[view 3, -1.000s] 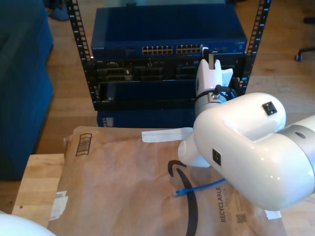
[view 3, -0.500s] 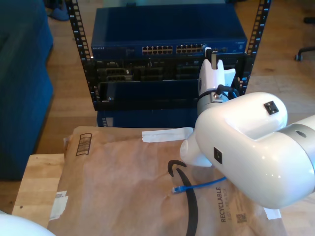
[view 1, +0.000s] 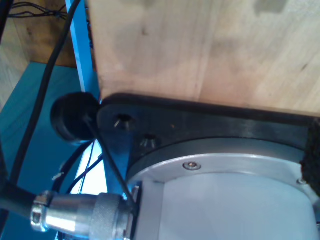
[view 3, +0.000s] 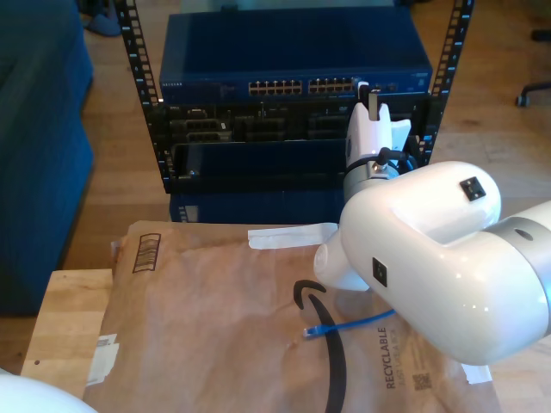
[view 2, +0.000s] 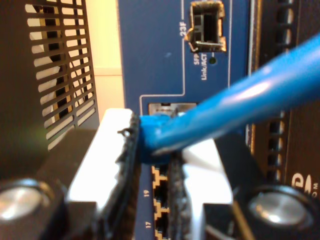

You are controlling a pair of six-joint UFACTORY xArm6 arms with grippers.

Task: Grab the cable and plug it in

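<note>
The bright blue cable [view 2: 260,90] runs slanting out from between the fingers of my second gripper [view 2: 152,137], which is shut on its blue-booted end. That end is held right in front of a port [view 2: 170,107] of the blue network switch [view 2: 150,55], above the ports marked 19 and 17. In the exterior view, my second gripper [view 3: 369,95] is at the right end of the switch's port row [view 3: 301,87]. The cable [view 3: 357,324] trails under the white arm, and its free plug [view 3: 308,332] lies on the brown paper [view 3: 215,310].
The switch [view 3: 293,43] sits in a black rack [view 3: 138,77] above darker units. A black printed line curves across the paper. The first wrist view looks at a wooden table edge [view 1: 200,50], a black plate [view 1: 210,130] and a metal connector [view 1: 80,212].
My second gripper has edged slightly up and towards the switch ports. The cable's free plug has stayed at about the same place on the paper.
</note>
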